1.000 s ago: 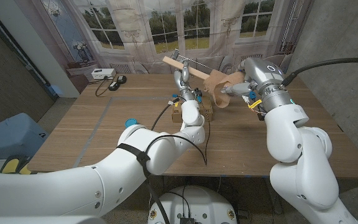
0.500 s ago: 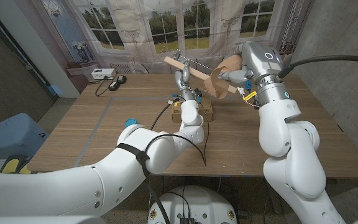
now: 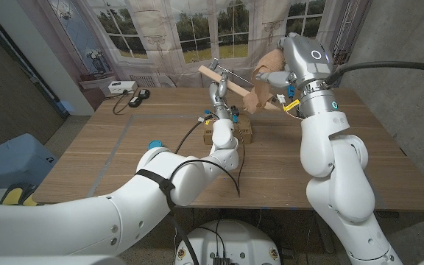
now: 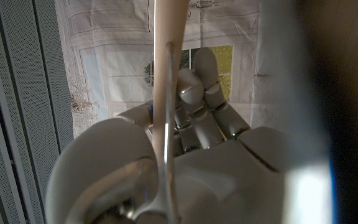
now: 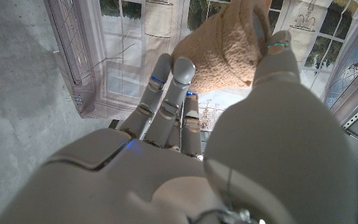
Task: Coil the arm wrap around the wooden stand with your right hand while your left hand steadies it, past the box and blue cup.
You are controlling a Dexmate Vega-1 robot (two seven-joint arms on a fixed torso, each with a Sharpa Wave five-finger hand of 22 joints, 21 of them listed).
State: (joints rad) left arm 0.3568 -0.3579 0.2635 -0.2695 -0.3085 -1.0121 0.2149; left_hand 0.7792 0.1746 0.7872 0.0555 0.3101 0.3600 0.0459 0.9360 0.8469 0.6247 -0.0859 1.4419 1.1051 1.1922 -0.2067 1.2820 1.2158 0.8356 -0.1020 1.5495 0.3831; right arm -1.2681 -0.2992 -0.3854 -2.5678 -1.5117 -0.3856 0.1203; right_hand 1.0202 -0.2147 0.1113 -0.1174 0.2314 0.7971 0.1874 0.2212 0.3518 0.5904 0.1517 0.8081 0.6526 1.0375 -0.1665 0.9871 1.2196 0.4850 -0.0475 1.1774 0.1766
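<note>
Both hands grip over the wooden table (image 3: 124,158): left (image 3: 220,94) stand (image 3: 210,72), right (image 3: 271,66) wrap (image 3: 255,96).

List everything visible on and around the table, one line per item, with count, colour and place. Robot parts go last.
Tan fabric arm wrap: one, tan, looped on the stand's raised bar, its roll in the right hand.
Light wooden stand: one, pale wood, mid-table, far side.
Brown cardboard box: one, brown, below the stand.
Blue cup: one, blue, beside the left forearm, mostly hidden.
White device: one, white, far left corner.
Wooden table: one, brown.
Left hand: white-grey, grips the stand.
Right hand: white-grey, fingers hold the wrap roll.
</note>
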